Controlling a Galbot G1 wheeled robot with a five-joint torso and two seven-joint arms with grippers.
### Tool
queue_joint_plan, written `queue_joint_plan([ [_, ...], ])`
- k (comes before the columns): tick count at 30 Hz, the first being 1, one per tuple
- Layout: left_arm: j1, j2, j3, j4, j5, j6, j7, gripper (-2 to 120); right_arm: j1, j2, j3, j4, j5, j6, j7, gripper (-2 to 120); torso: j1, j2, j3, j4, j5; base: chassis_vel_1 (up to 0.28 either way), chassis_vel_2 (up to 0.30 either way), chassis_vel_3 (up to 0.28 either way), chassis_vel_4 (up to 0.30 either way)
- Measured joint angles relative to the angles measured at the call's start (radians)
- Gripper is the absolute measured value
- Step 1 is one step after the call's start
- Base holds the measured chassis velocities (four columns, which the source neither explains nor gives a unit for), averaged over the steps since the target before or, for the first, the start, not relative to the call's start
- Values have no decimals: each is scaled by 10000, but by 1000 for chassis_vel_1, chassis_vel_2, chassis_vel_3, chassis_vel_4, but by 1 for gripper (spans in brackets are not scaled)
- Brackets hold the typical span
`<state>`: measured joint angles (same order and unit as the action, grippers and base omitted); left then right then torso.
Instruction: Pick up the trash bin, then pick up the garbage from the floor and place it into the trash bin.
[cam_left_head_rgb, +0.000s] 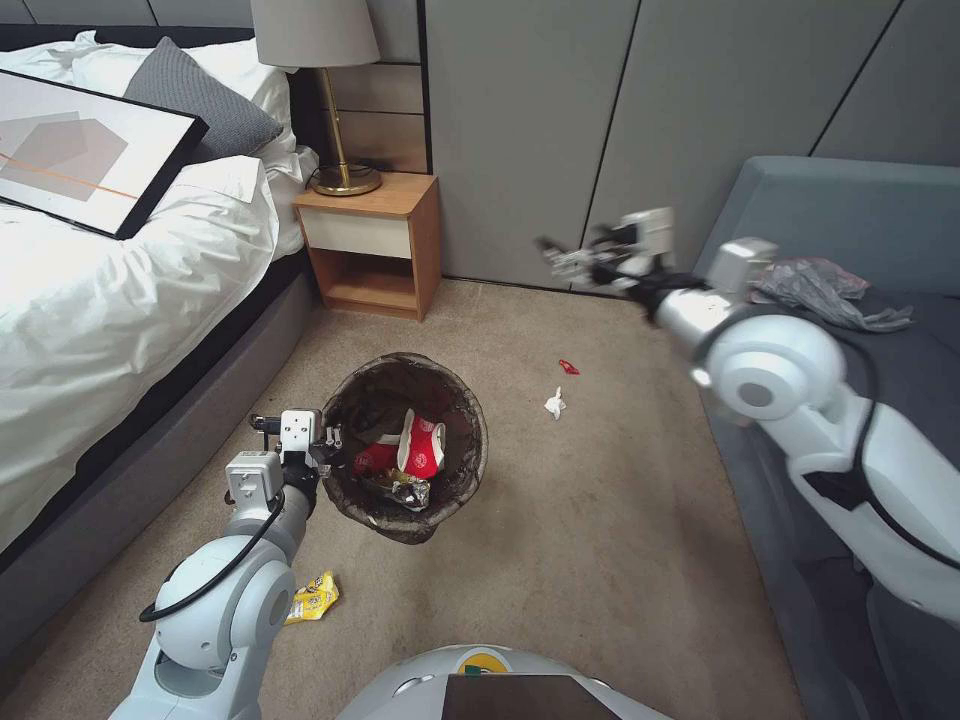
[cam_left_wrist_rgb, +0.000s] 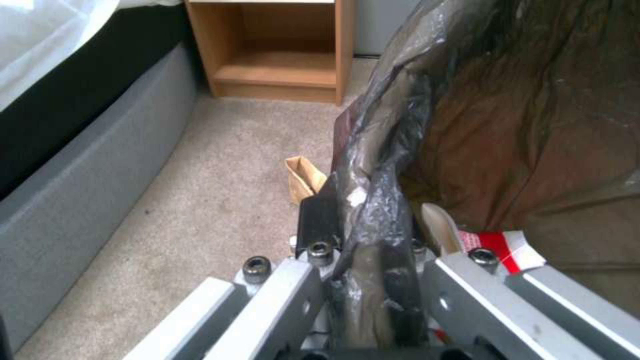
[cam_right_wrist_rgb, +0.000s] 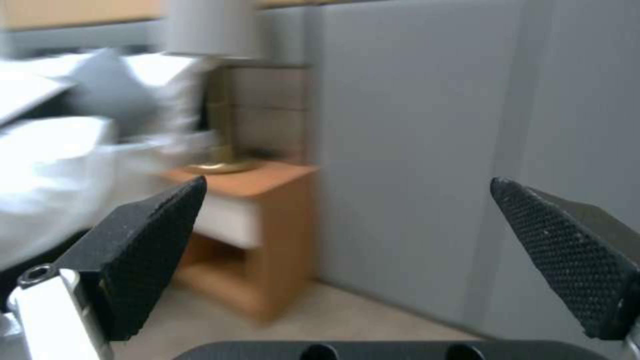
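Two scraps, white tissue and red wrapper, lie on the carpet at about 7 o'clock below the right gripper, the nearer arm. Left wrist: left gripper fingers clenched on the trash bin rim. Right wrist: fingers spread, empty. No readable writing.

Beige carpet floor with white tissue, red wrapper, yellow snack bag.

The trash bin has a dark brown bag. Inside is a red-and-white wrapper. A yellow snack bag lies on the tan carpet.
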<state>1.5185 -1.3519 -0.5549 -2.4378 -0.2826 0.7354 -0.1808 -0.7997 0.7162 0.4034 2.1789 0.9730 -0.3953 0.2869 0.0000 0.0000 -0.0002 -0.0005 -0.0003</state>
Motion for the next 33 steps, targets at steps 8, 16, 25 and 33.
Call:
queue_joint_plan([
  [8,40,-8,140,87,-47,0,-11,0,-5507,2998,3527,-62,-5205,2469,-561,100,0,0,0,0,6,0,0,0,0],
  [16,54,3,234,236,48,-89,140,0,-7759,6674,3857,-663,-8450,5434,-1165,100,0,0,0,6,1,0,0,0,0],
  [25,91,0,319,315,170,-181,211,0,-8301,8062,3615,-1231,-9418,6232,-1098,100,0,0,0,4,3,0,0,0,0],
  [33,238,6,313,262,263,-224,295,0,-8111,7990,3478,-1593,-9486,6283,-984,100,0,0,1,5,2,0,0,0,0],
])
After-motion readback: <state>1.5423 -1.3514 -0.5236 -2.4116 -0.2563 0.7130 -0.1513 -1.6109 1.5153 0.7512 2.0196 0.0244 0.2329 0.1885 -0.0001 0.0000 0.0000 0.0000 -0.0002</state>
